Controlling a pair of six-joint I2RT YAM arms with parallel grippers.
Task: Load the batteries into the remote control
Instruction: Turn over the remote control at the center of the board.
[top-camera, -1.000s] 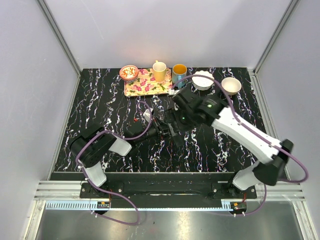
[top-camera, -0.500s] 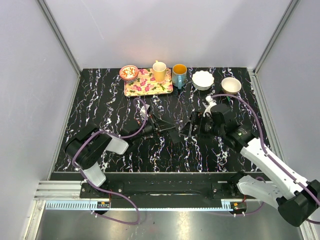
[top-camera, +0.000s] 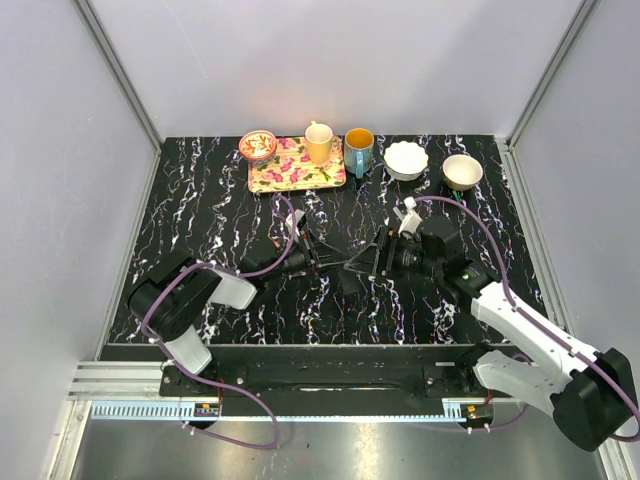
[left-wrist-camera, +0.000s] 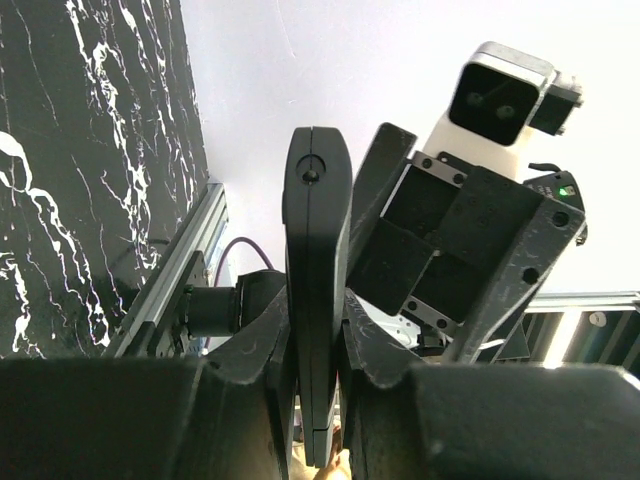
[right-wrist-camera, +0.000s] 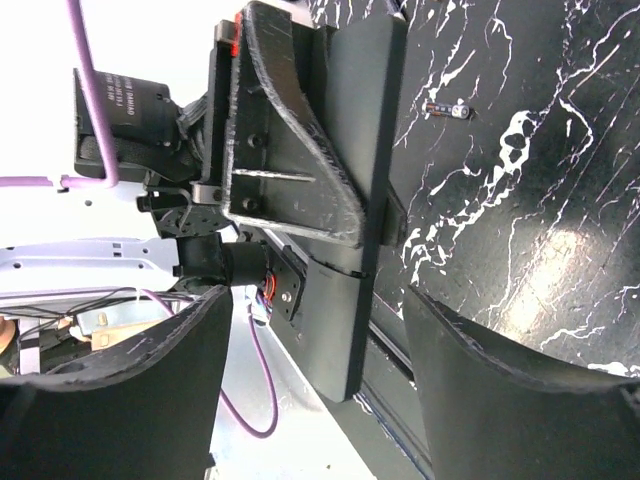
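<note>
Since a second ago your right arm is pulling back from the far middle of the black, white-veined marble desk (top-camera: 200, 200) and is now coming in low from the right, so the right pincer (top-camera: 372, 263) is facing the left pincer (top-camera: 310, 258) closely. The left pincer is clamping together on the slim black plastic remote control (left-wrist-camera: 317, 250), holding it on its narrow edge, seemingly lifted off the desk, with the free end pointing toward the other arm. I judge it is presenting the bar for a second grip or for work on its cover. The right pincer is standing apart, its fingers (right-wrist-camera: 130, 390) passing on both sides of the remote control's end without touching it yet. One tiny dark cylindrical battery with reddish ends (right-wrist-camera: 447, 109) is lying on the desk beyond, not yet loaded. You are probably needing a gentle closing here, because such a thin bar could be twisting out.
</note>
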